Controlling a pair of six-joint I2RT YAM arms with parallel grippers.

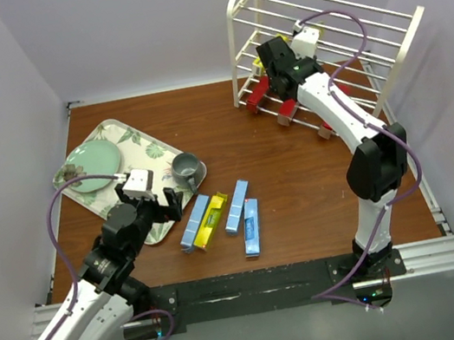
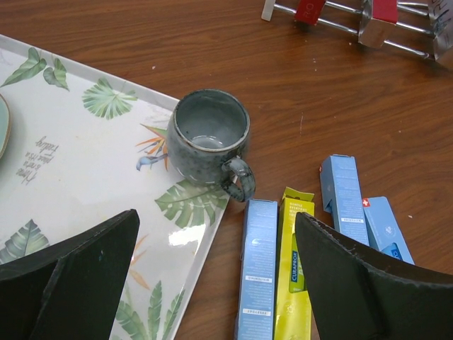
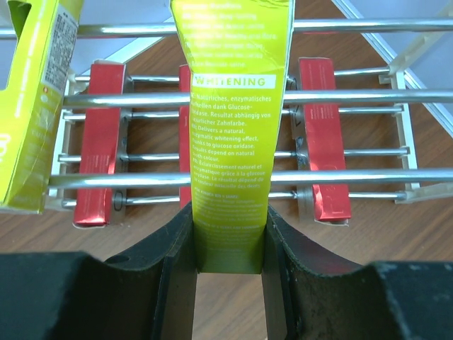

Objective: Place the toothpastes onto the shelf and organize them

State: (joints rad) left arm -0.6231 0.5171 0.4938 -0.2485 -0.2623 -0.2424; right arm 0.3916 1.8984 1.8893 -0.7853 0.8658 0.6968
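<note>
- Gripping the near end of a yellow box (image 3: 230, 127), the right fingers (image 3: 230, 244) are clenched, one finger on each long side face.
- Position: this box points away from the wrist across the rods of the shelf (image 3: 354, 95), on the tier above the red boxes (image 3: 99, 142). Whether it bears on the rods cannot be told.
- Stock on the shelf: a second yellow box (image 3: 32, 106) lies beside it on the same tier. Three red boxes lie parallel and apart on the tier below.
- Stock on the bench (image 1: 298, 175): three blue boxes (image 2: 258, 255) and one loose yellow box (image 2: 291, 241) lie close together near the mug (image 2: 209, 138), which stands at the edge of the tray (image 2: 85, 163).
- The left fingers (image 2: 216, 227) are released, spread wide above the tray edge, and hold nothing.
- Handling, as a judgement: the boxes are thin cardboard, so probably light and fairly stiff lengthwise. A hard squeeze could crush them, and the smooth printed faces may slip.
- Take hold across the narrow width, near one end. Lay each box across at least two rods, because a box set parallel to the rods could drop through.
</note>
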